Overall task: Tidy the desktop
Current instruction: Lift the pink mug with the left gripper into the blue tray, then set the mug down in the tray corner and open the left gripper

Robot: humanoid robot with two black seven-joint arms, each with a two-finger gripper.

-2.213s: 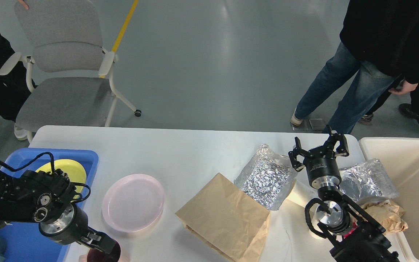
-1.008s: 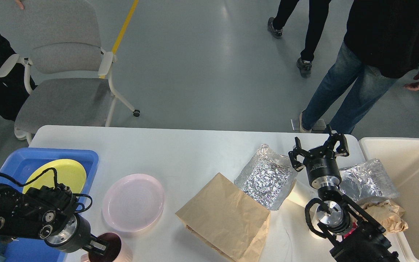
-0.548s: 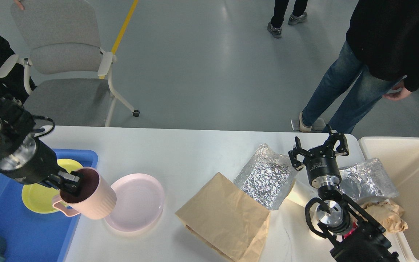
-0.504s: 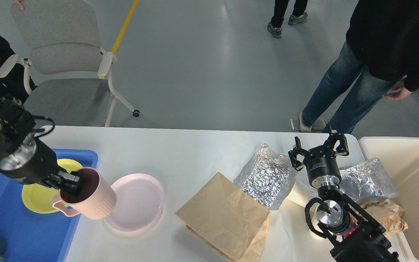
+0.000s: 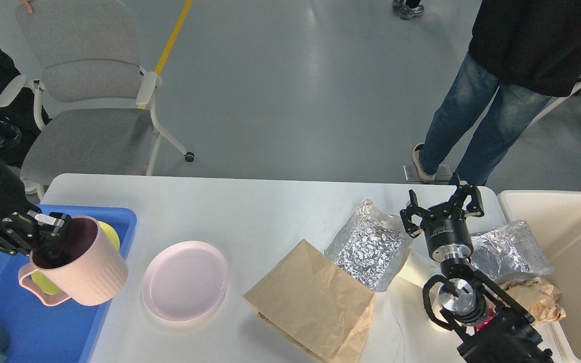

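The white desktop fills the lower view. My left gripper is shut on the rim of a pink mug, held tilted in the air over the right edge of the blue tray. A yellow plate lies in the tray, mostly hidden behind the mug. A pink plate rests on the desktop just right of the tray. My right gripper stands open above the desktop's far right, with nothing between its fingers, between two foil bags.
A brown paper bag lies front centre. A second foil bag and crumpled brown paper sit beside the cream bin at right. A grey chair and a standing person are beyond the far edge.
My left arm picked the pink mug up from the near edge, lifted it and carried it left to the blue tray. The right arm has not moved. People behind have shifted.
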